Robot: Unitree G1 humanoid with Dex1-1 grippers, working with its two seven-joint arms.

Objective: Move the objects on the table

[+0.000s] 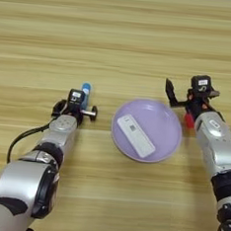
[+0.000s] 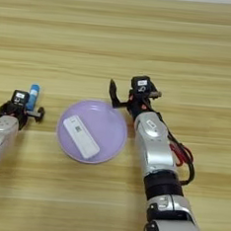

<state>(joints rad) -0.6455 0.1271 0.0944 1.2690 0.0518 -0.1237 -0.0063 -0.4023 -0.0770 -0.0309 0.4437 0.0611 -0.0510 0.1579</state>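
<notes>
While the left eye view has the white bar (image 1: 135,135) already lying flat in the lilac plate (image 1: 170,142), the blue tube (image 1: 86,92) sits on the bare surface (image 1: 122,39) at the left gripper (image 1: 83,109); whether that gripper clamps it I cannot tell. A red cube (image 1: 189,121) shows just beside the plate, tucked under the right arm. Right eye view: right gripper (image 2: 123,99) stands spread wide, probably empty, at the plate's far right rim. Tube and cube look left to move.

Place type unclear: only bare light-wood plank table (image 1: 122,43) fills both views.
</notes>
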